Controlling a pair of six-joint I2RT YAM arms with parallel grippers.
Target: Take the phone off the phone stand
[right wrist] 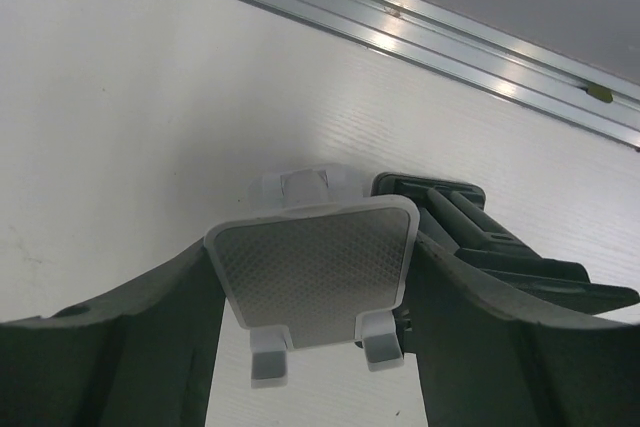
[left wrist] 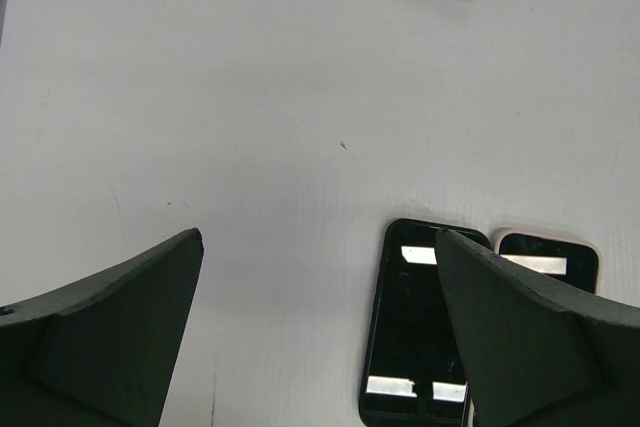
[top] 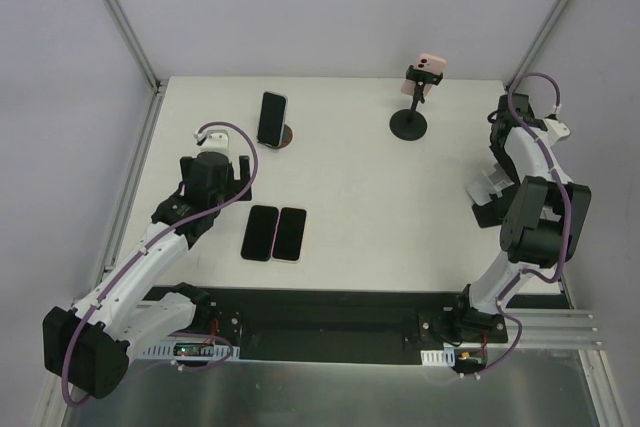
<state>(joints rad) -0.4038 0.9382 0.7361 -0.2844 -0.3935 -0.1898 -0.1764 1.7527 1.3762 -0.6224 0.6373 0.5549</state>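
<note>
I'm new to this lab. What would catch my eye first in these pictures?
A pink phone clamped on a black stand at the back right draws the eye first. A dark phone leans on a round base left of it, with two phones lying flat near the open left end effector. The right end effector grips an empty white stand.

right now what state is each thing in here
left gripper: open, empty
right gripper: shut on white stand
white stand: held, no phone on it
pink phone: clamped in black stand
black stand: upright
dark phone: leaning on brown stand
black phone: flat on table
white-edged phone: flat beside it
</note>
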